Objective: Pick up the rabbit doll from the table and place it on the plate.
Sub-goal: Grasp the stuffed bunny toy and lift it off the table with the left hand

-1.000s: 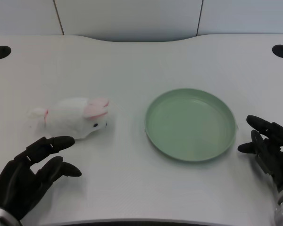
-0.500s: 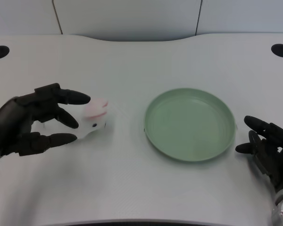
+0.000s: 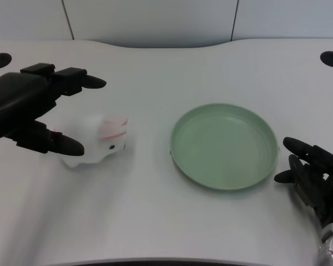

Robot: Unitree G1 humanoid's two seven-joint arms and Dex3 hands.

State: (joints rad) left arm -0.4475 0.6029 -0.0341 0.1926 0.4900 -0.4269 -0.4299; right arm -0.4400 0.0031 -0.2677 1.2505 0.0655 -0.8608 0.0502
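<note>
The white rabbit doll (image 3: 100,139) with pink ears lies on the table left of centre, its head pointing right. My left hand (image 3: 30,108) hovers over its rear half with fingers spread apart, the upper fingers reaching past the doll's back and the thumb low on its near side. The doll's tail end is hidden behind the hand. Whether the fingers touch the doll is unclear. The green plate (image 3: 225,146) sits right of centre with nothing on it.
My right hand (image 3: 313,177) rests at the lower right, just beside the plate's rim. Two dark round holes (image 3: 0,60) (image 3: 331,59) mark the table's far corners. A wall panel runs behind the table's curved back edge.
My left hand has risen from the near left edge and moved forward over the doll's rear. The doll and plate have stayed in place.
</note>
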